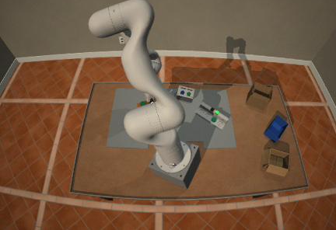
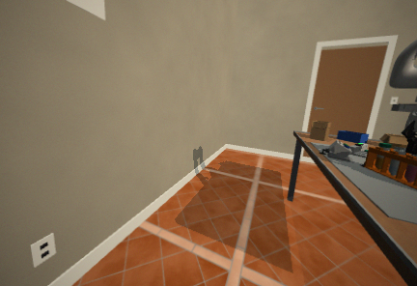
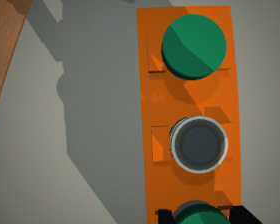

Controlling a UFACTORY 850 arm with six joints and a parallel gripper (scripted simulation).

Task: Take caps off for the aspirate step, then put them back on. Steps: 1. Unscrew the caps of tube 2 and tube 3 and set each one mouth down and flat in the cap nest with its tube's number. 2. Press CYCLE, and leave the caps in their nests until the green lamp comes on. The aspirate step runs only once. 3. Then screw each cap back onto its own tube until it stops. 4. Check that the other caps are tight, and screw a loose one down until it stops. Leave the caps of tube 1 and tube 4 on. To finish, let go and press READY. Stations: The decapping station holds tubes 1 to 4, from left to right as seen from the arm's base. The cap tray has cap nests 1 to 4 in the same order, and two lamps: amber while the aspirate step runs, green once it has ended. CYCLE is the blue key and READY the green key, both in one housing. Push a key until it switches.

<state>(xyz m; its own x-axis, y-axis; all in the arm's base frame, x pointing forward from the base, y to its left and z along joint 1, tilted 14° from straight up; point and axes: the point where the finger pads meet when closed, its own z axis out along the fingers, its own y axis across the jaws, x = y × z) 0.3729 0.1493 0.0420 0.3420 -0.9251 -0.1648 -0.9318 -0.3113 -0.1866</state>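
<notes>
The orange decapping station (image 1: 139, 104) (image 2: 374, 158) (image 3: 145, 100) stands left on the mat. My gripper (image 1: 151, 100) (image 3: 201, 217) is shut on a green cap, seated on what looks like tube 2; its lower part is cut off in the wrist view. Next to it is an uncapped tube (image 3: 199, 144), apparently tube 3, mouth up. Beyond it a green cap (image 3: 194, 46) sits on the end tube. In the cap tray (image 1: 222, 116), a green cap (image 1: 214, 120) lies in what looks like nest 3. The green lamp (image 1: 217, 112) (image 2: 360, 143) is lit. The arm hides part of the station.
The key housing (image 1: 185, 98) with the blue key (image 1: 182, 92) and green key (image 1: 189, 94) stands between station and tray, toward the back. At the right are two cardboard boxes and a blue bin (image 1: 276, 128) (image 2: 352, 136).
</notes>
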